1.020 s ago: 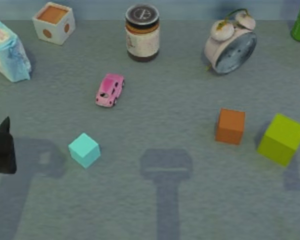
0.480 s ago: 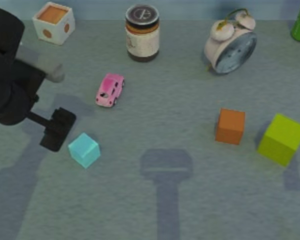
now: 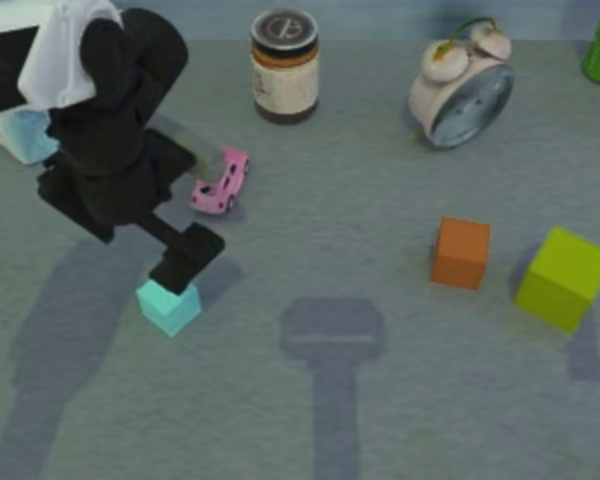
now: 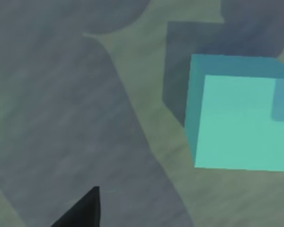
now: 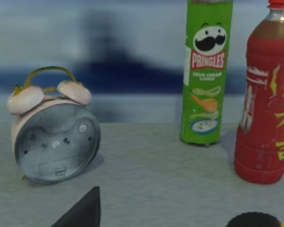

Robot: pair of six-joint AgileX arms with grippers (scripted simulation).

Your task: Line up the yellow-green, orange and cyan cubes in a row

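**A:** Where is the left arm?

**B:** It reaches in from the table's left, and the left gripper (image 3: 185, 262) hangs over the cyan cube (image 3: 169, 305), covering the cube's far edge in the top view. The cube sits on the grey table (image 3: 310, 420), left of centre towards the front.

**A:** Are its fingers open or closed?

**B:** I cannot tell. The top view shows only the black gripper body, and the left wrist view shows a single dark fingertip (image 4: 83, 213) well apart from the cube (image 4: 241, 123), which stands flat on the table. Nothing shows it gripping the cube.

**A:** And the other two cubes?

**B:** On the right half. The orange cube (image 3: 461, 253) sits just left of the yellow-green cube (image 3: 564, 278), near each other with a gap between; the yellow-green one is turned at an angle.

**A:** What else is there?

**B:** A pink toy car (image 3: 221, 182) beside the arm, a dark-lidded jar (image 3: 284, 66) and an alarm clock (image 3: 461, 88) along the back.

**A:** The right arm?

**B:** Out of the top view. Its wrist camera faces the clock (image 5: 54, 137), a green Pringles can (image 5: 206, 71) and a red bottle (image 5: 265, 94); its gripper state I cannot tell.
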